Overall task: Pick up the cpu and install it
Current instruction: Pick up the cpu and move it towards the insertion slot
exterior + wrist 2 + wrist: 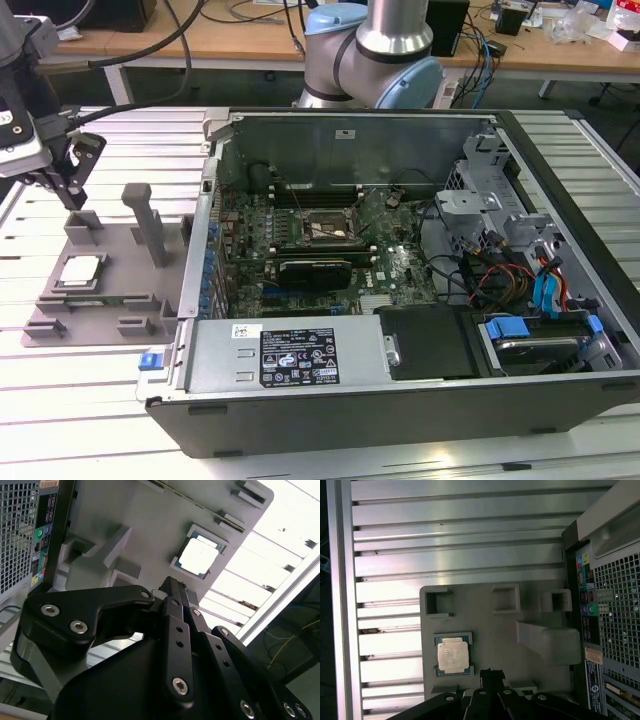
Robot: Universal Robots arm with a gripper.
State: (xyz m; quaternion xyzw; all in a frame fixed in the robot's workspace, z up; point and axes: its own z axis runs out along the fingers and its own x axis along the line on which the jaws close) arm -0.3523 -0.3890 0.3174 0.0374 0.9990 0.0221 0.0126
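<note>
I am at the pick-up step: my pincer [75, 195] hangs closed on nothing above the grey tray [112, 300]. The cpu [80, 271] lies flat in 1 square recess of that tray, below my tip and apart from it. Grasping it calls for parting my jaws and squaring them over its edges. The open computer case [400, 400] beside me holds the socket [322, 229].

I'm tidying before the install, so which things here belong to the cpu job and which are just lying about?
Job: cpu on the grey tray; pincer near the tray; motherboard socket in the open case.
Lying about: power supply, drive bay, cables on the back desk.
</note>
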